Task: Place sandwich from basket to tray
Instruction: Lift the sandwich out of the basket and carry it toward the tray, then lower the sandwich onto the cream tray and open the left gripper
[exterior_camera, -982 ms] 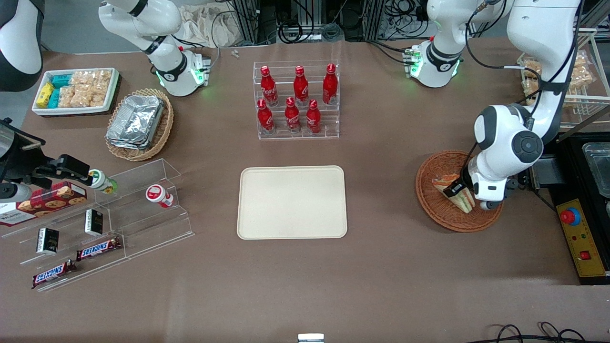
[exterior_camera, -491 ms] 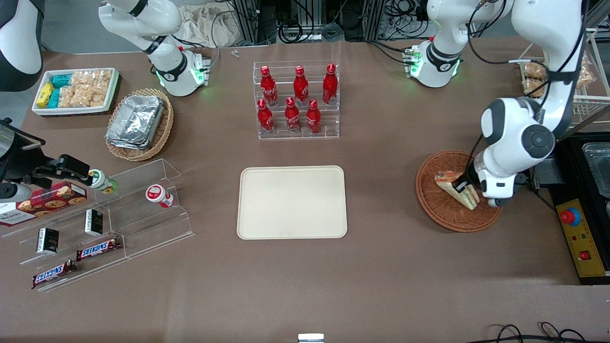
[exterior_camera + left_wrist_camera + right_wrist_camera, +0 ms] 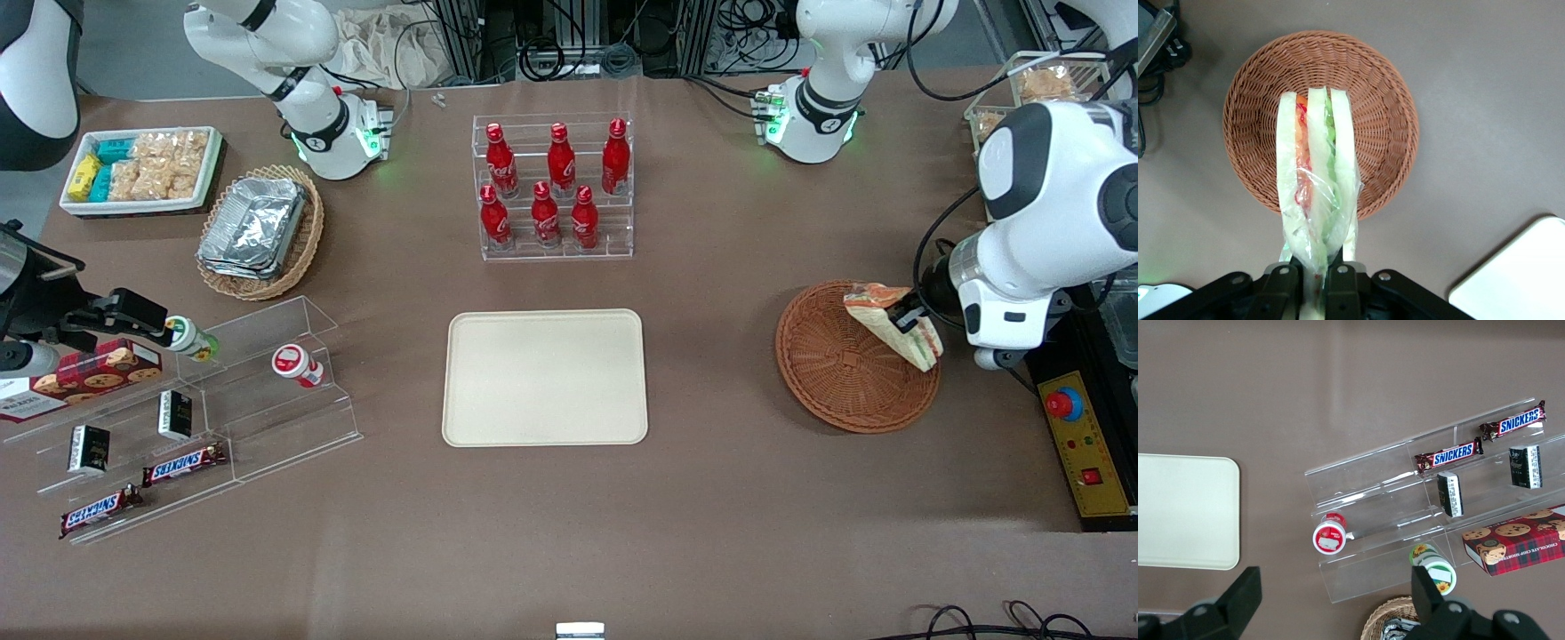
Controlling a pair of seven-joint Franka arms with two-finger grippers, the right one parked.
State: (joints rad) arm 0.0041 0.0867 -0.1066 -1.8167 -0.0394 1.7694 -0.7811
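The clear-wrapped sandwich (image 3: 892, 321) (image 3: 1315, 180), white bread with orange and green filling, hangs in the air above the round reddish-brown wicker basket (image 3: 840, 373) (image 3: 1378, 93). My left gripper (image 3: 909, 317) (image 3: 1315, 283) is shut on the sandwich's narrow end, over the basket's edge toward the working arm's end. The basket holds nothing else. The cream-beige tray (image 3: 545, 377) (image 3: 1518, 273) lies flat at the table's middle, bare, well apart from the basket toward the parked arm's end.
A clear rack of red bottles (image 3: 556, 187) stands farther from the front camera than the tray. A tan basket of foil containers (image 3: 258, 229), a white snack tray (image 3: 140, 169) and acrylic shelves with snacks (image 3: 196, 418) lie toward the parked arm's end. A yellow control box (image 3: 1083, 444) sits beside the basket.
The gripper has risen with the sandwich, lifting it off the basket floor; the arm's wrist has swung outward.
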